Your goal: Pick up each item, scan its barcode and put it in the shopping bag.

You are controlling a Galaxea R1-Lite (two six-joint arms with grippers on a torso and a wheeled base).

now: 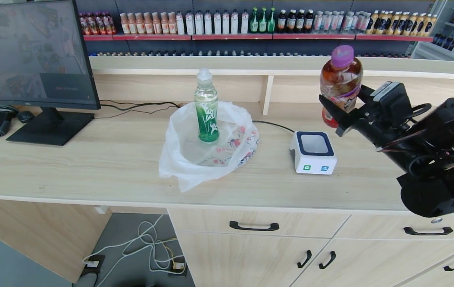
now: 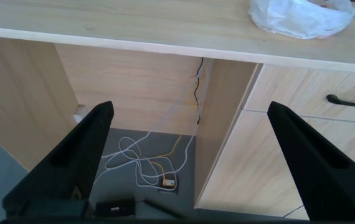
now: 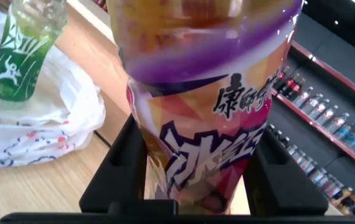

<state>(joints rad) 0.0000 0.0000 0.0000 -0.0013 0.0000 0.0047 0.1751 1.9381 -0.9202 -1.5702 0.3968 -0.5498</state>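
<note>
My right gripper is shut on a tea bottle with a purple cap, held upright in the air above the counter, to the right of the scanner. The same bottle stands between my right fingers. A green-labelled clear bottle stands upright inside the white shopping bag at the counter's middle. That green bottle and the bag lie to the left of the held one. My left gripper hangs open below the counter edge, holding nothing.
A monitor and a handheld scanner stand at the counter's left. A raised shelf runs along the back. Cables cross the counter behind the bag. Drawers lie below the front edge.
</note>
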